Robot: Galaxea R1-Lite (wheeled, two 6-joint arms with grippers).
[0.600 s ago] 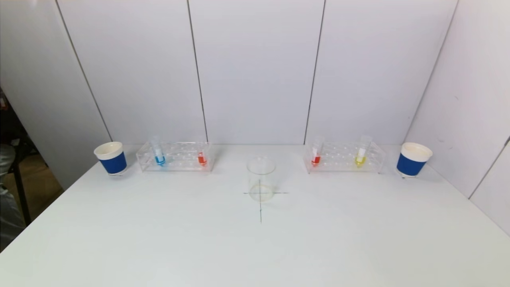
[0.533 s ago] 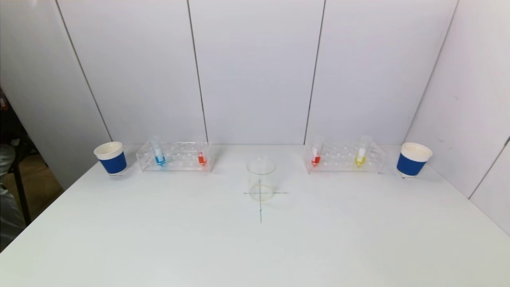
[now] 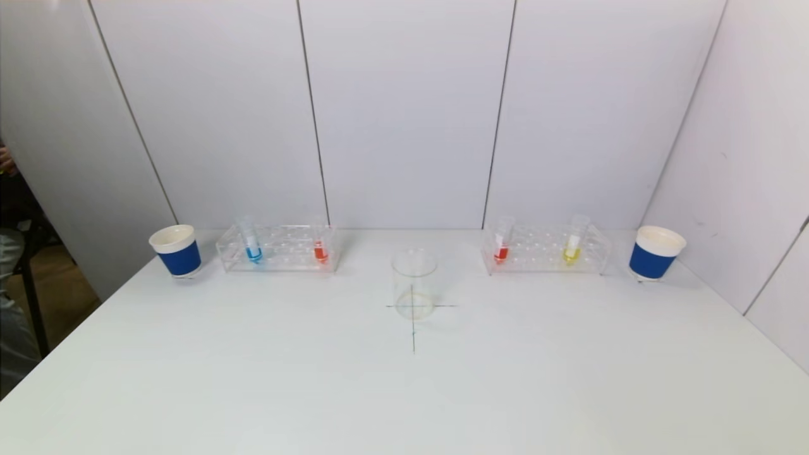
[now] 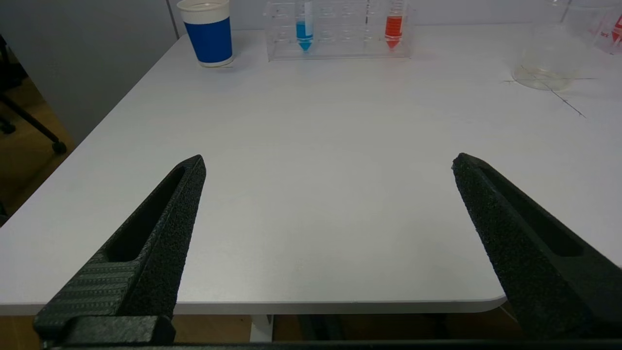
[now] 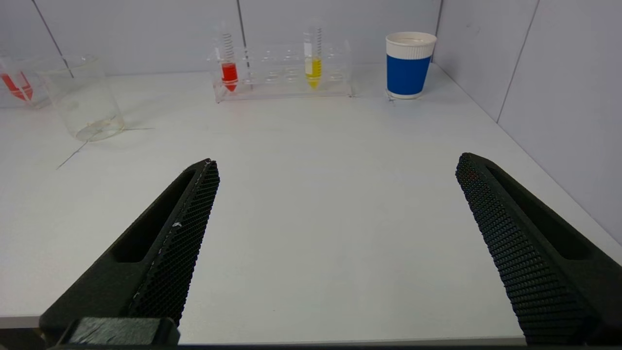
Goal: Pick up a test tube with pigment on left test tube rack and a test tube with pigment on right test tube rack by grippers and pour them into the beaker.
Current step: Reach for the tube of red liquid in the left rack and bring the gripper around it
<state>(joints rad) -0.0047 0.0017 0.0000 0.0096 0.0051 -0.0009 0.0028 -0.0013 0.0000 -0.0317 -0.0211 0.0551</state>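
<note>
Showing graduation marks on red tube [image 5: 229, 62]; no readable labels.

Left claw [image 4: 328, 163], right claw [image 5: 337, 165]: black, textured, tapered.

Left hand [image 4: 328, 163] and right hand [image 5: 337, 163] hover low, fingers spread wide, holding nothing.

Lab-style test setup: white bench [image 3: 253, 379] boxed in by plain grey wall panels [image 3: 404, 114]. Ahead of both grippers, two clear racks [image 3: 278, 248] [image 3: 545, 249] with tubes of blue [image 3: 253, 253], red [image 3: 320, 251] and yellow [image 3: 571, 253] pigment, a glass beaker [image 3: 414, 284] on a drawn cross [image 3: 413, 322], paper cups [image 3: 176, 251] [image 3: 655, 253] at the outer ends.
</note>
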